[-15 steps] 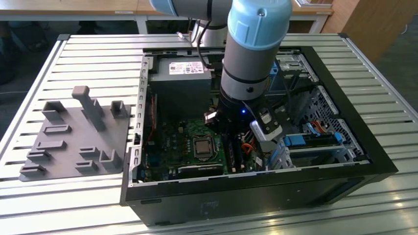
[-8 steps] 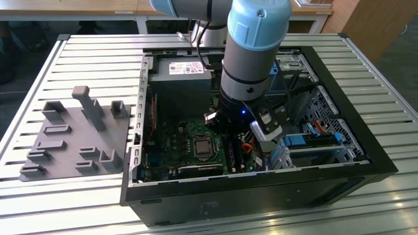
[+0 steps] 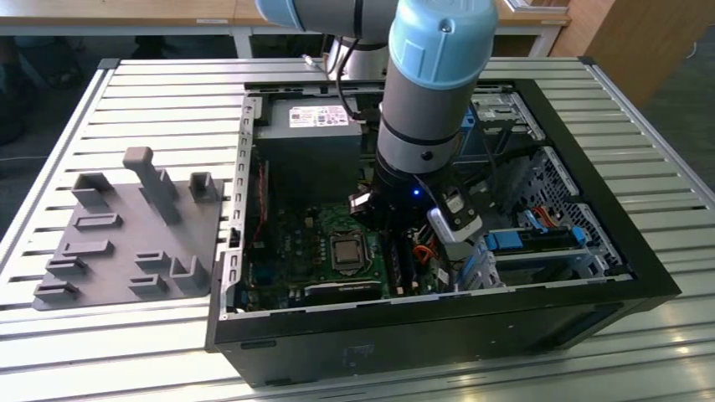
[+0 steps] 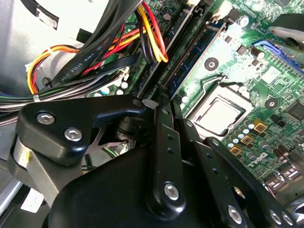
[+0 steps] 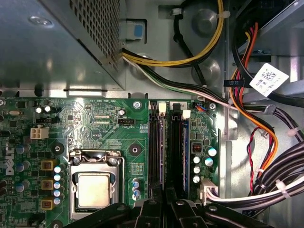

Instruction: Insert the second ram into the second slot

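Note:
My gripper [image 3: 393, 247] reaches down into the open computer case [image 3: 447, 331], over the memory slots beside the processor socket [image 5: 95, 185]. In both wrist views the fingers [image 5: 152, 209] stand pressed together. Between them is nothing; near them is the second ram [image 5: 162, 152], a thin dark-blue stick standing on edge in the white-clipped slot second from the socket. Its blue face [image 4: 190, 61] runs away from the gripper [image 4: 159, 102]. How deep it sits in the slot I cannot tell. Another blue stick [image 5: 185, 152] stands in the slot farthest from the socket.
Cable bundles [image 5: 266, 142] crowd the side of the slots away from the socket. The grey power supply [image 3: 307, 142] fills the case's far corner. Blue drive-bay clips [image 3: 514, 241] sit at the exterior view's right. A grey fixture plate [image 3: 123, 234] lies on the slatted table outside the case.

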`<state>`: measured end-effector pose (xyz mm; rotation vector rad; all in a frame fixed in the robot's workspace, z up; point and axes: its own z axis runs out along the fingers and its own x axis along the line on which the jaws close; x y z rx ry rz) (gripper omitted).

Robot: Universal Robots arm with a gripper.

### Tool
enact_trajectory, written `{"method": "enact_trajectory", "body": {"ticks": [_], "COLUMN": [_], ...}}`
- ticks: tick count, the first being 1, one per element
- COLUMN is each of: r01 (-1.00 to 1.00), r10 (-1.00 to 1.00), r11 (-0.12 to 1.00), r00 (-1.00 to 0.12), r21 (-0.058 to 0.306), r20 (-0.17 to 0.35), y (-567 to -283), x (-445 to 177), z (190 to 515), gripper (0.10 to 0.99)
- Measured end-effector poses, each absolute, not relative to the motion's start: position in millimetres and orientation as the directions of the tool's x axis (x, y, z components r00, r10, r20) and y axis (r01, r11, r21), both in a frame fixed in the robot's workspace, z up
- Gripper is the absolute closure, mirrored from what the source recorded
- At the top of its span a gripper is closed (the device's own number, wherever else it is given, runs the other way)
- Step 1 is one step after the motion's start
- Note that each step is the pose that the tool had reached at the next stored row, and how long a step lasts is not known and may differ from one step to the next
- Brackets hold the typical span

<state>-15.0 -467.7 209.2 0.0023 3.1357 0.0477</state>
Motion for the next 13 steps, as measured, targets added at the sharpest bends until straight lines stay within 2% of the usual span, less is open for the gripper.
{"method": "enact_trajectory", "body": {"ticks": [11, 12, 13], "r01": [0.001, 0.001, 0.001], "r10": [0.002, 0.001, 0.002], "r11": [1.000, 1.000, 1.000], "r00": [-1.000, -1.000, -1.000], "r21": [0.030, 0.031, 0.031], "r20": [-0.006, -0.006, -0.006], "y": [-467.8, -467.7, -467.7], "x": [-15.0, -15.0, -15.0], "z": [209.1, 209.0, 209.0], "gripper": [0.937, 0.875, 0.875]}}
